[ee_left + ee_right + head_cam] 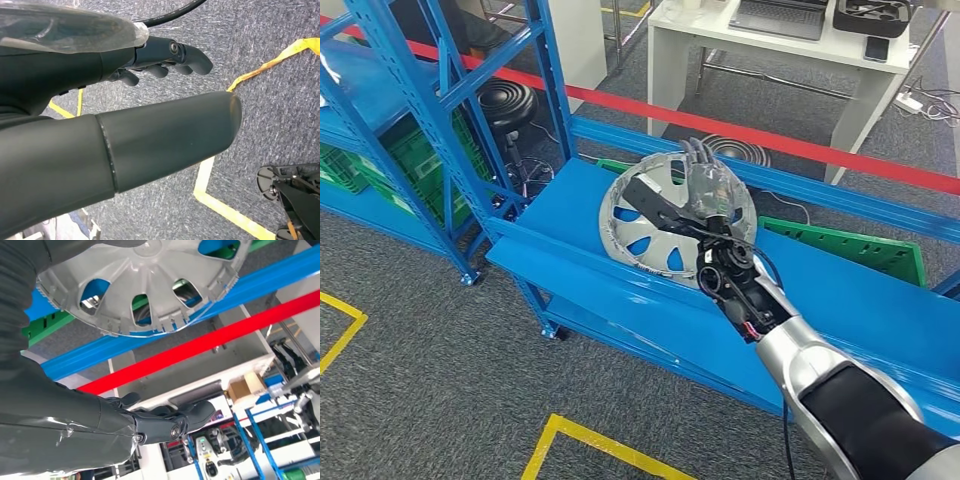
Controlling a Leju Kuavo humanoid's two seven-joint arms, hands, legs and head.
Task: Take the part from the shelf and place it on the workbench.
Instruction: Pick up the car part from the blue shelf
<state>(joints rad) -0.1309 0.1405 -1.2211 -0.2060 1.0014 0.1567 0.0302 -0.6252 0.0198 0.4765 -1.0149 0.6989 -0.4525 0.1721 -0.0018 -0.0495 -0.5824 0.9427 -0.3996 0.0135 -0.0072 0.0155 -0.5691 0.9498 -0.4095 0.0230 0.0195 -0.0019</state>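
shelf: silver wheel cover (tilted) | right hand: over it, grip unclear | left hand: empty, fingers loosely curled

R hand fingers extended – silver wheel cover just beside.

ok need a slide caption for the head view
Right hand reaches over the silver wheel cover on the blue shelf.
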